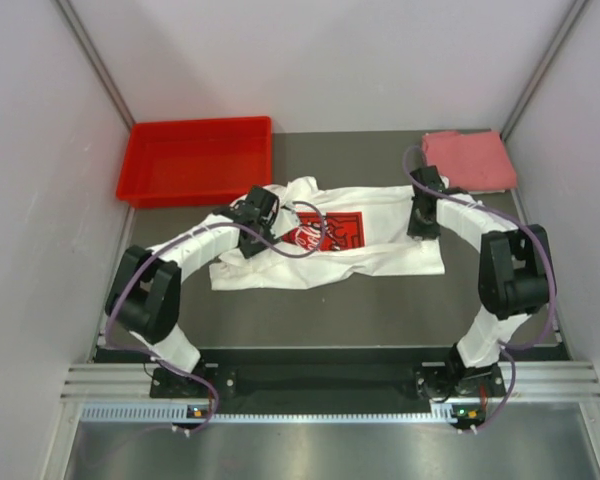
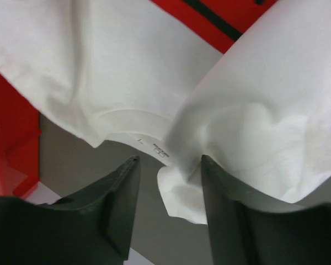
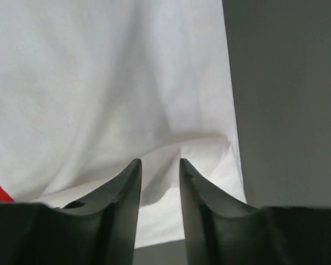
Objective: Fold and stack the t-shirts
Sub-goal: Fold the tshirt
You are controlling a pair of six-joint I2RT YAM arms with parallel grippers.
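white t-shirt [image 1: 330, 245] flat on surface [image 1: 380, 300], long axis 9-to-3 | left jaws at collar end, 9 o'clock, parted beside a fold | right jaws at hem end, 3 o'clock, narrow gap, grip: cannot tell | pink t-shirt [image 1: 468, 160] folded, 1 o'clock

We make out a red printed panel [image 1: 335, 232] on the chest of the white t-shirt [image 1: 390, 256], but its white and black markings are too small for us to read. A neck label [image 2: 160, 150] inside the collar carries tiny, illegible print.
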